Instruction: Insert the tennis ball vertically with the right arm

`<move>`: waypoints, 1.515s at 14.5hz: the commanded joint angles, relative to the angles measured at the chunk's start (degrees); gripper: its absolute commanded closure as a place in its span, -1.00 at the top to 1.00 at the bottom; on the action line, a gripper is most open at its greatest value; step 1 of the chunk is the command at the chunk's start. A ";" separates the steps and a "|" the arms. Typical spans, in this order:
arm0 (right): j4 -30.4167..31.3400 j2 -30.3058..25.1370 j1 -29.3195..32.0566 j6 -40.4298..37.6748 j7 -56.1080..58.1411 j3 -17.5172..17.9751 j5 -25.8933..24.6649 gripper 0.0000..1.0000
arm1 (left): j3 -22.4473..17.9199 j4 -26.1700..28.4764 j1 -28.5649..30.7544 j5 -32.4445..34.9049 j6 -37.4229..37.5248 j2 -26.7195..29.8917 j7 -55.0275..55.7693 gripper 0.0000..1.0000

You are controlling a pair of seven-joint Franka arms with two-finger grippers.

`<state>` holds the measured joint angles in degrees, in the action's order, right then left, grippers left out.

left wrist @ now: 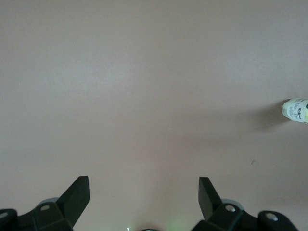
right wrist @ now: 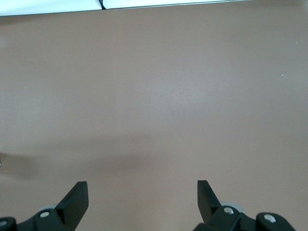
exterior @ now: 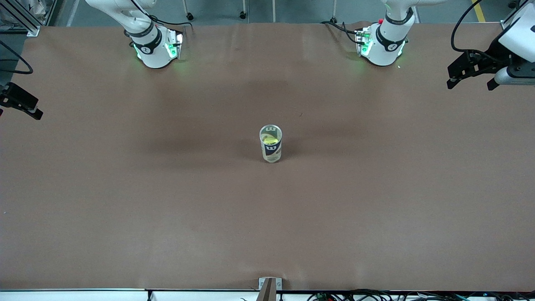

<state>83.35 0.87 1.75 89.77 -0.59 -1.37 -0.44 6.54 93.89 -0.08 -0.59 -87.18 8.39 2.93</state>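
A clear tennis-ball can [exterior: 271, 144] with a dark logo label stands upright in the middle of the brown table. Through its open top shows the yellow-green tennis ball [exterior: 269, 136], inside the can. My right gripper [right wrist: 142, 185] hangs open and empty over bare table at the right arm's end, and only part of it [exterior: 19, 102] shows in the front view. At the left arm's end, my left gripper [exterior: 472, 79] is also open and empty [left wrist: 144, 185], well apart from the can. The left wrist view catches the can [left wrist: 296, 109] at its edge.
The two arm bases [exterior: 156, 46] [exterior: 382, 44] stand along the table's edge farthest from the front camera. A small metal bracket [exterior: 269, 288] and cables [exterior: 368, 296] sit at the edge nearest to it. A white strip [right wrist: 120, 5] borders the table in the right wrist view.
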 commanded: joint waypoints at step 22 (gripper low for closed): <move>-0.03 -0.17 0.19 0.14 0.24 0.32 -0.52 1.00 | 0.67 1.55 0.08 1.90 1.66 1.89 0.94 1.00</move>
<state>83.35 0.87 1.75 89.77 -0.59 -1.36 -0.44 6.85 94.45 -0.07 0.33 -85.92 8.91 3.35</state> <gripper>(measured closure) 0.000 0.000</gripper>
